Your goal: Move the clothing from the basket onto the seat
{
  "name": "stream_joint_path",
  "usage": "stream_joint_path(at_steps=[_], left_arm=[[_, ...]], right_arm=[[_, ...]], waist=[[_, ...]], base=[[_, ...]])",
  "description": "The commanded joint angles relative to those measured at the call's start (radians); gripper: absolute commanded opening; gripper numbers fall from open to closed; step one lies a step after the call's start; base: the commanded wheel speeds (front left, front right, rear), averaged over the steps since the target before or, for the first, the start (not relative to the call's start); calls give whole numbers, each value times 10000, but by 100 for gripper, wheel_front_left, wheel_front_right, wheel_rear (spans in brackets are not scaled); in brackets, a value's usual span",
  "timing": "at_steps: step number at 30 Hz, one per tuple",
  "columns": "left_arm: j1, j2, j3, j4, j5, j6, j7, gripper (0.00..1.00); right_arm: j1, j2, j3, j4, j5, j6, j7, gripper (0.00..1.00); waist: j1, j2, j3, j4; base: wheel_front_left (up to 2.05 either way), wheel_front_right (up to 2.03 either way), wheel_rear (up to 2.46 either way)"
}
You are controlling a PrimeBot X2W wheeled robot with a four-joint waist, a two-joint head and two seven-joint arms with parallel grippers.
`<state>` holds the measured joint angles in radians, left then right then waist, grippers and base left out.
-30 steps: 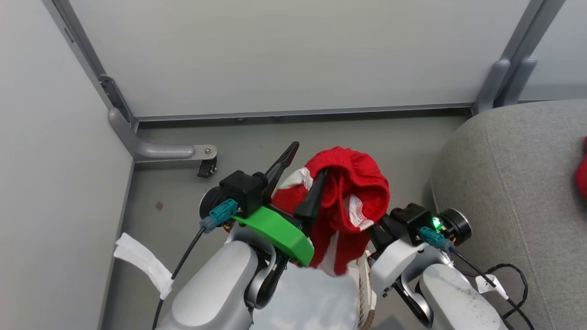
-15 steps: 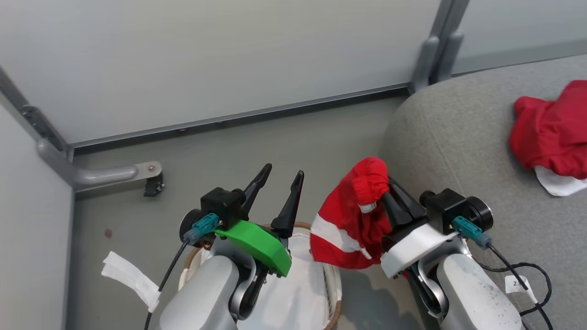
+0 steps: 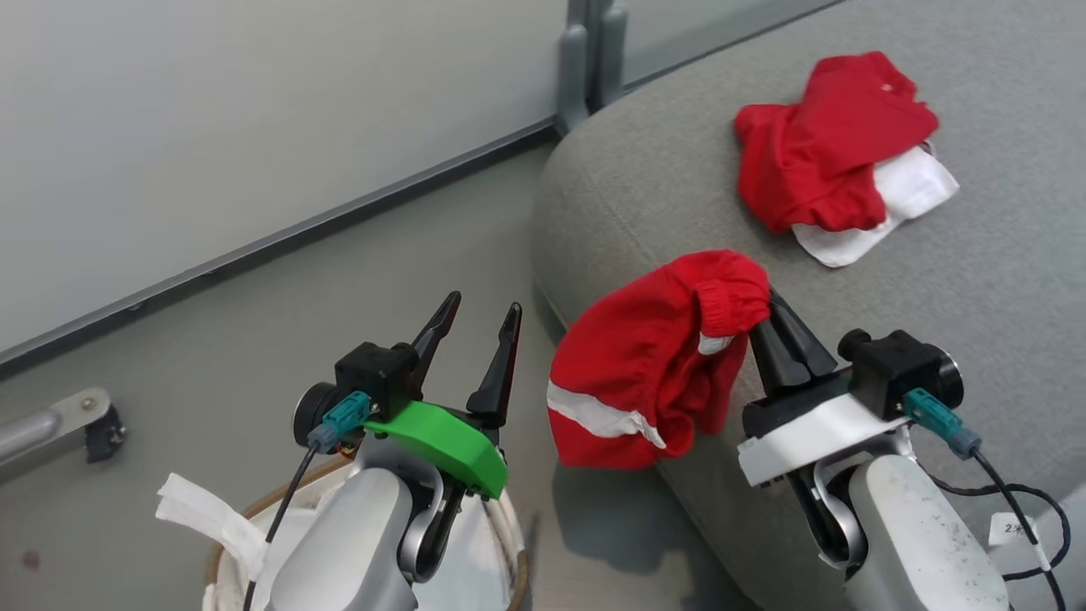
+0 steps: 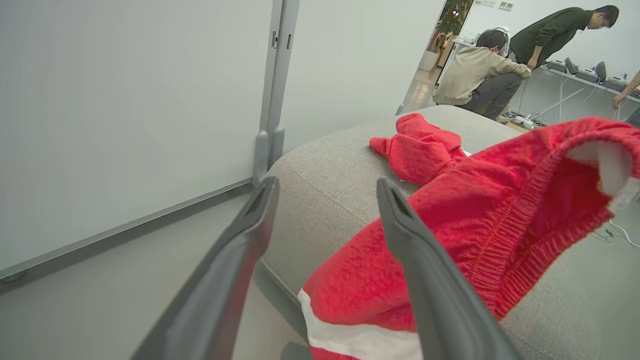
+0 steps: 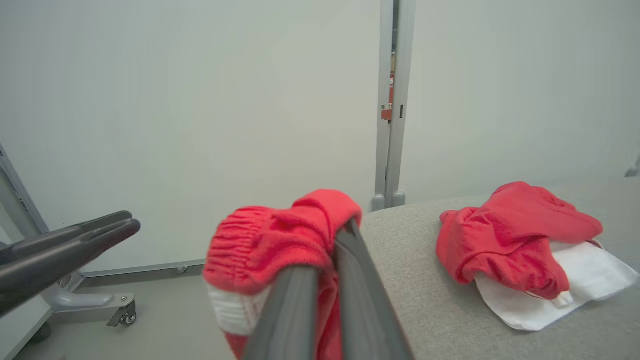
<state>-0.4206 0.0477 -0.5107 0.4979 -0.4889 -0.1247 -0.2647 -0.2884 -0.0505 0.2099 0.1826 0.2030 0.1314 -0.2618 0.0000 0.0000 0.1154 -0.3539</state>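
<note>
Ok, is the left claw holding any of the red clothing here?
No, the left claw stands open and empty; the right claw is shut on the red garment.

I'm in a partitioned test bay of an office-like lab. Plain pale grey partition panels (image 3: pixel 212 110) on grey metal posts (image 3: pixel 585 68) with a small castor foot (image 5: pixel 122 316) fence in a smooth grey floor (image 3: pixel 280 322). Past the large light grey fabric sofa (image 4: pixel 330 170), a crouching person (image 4: pixel 475 75) and a leaning person (image 4: pixel 555 32) are at a white workbench (image 4: pixel 580 77) with devices and cables.
</note>
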Motion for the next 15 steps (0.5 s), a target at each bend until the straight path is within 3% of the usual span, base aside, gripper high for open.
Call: stream_joint_path(at_steps=[1,12,15], left_arm=[[86,56,96,-10,87,-50,7,100],[-406,62,-646,-45,60,-69,7,100],[-599,77,-790,-40,86,-71,7,100]], right_arm=[[-24,-18,-126,-144,3,-14,-48,0],[-357,-29,-1859,-1351,-643,-14,-48,0],[-863,-370,-2155,-1550,-875,-14,-48,0]], waist=[[0,0,486,-1498],[0,0,1205,-1922],[0,0,1467,-1937]], base=[[0,0,0],[0,0,0],[0,0,0]])
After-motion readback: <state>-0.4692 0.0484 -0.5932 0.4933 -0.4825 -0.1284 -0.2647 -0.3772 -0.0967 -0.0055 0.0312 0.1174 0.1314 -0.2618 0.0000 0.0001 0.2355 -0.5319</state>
